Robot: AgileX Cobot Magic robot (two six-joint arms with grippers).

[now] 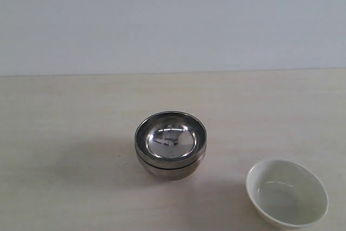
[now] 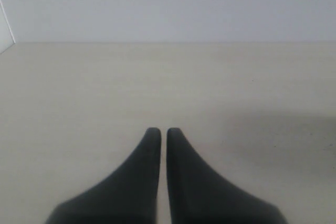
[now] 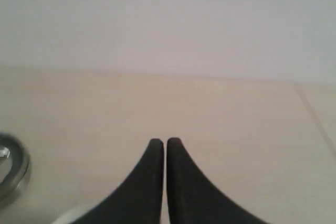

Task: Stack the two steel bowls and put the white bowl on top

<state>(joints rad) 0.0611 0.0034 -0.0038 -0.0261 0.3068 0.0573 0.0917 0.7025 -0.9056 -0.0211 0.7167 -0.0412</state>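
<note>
Already steel bowls (image 1: 171, 143) sit nested, white bowl (image 1: 286, 193) nearby; both jaws closed, empty.

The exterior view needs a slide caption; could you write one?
Steel bowls stacked on the table; white bowl sits apart.

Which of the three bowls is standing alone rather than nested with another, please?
The white bowl, at the lower right of the exterior view: it sits apart and empty, while the two steel bowls are nested together at the centre.

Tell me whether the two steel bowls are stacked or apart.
Stacked: the exterior view shows the steel bowls nested, one rim just above the other. The white bowl sits apart, upright.
</note>
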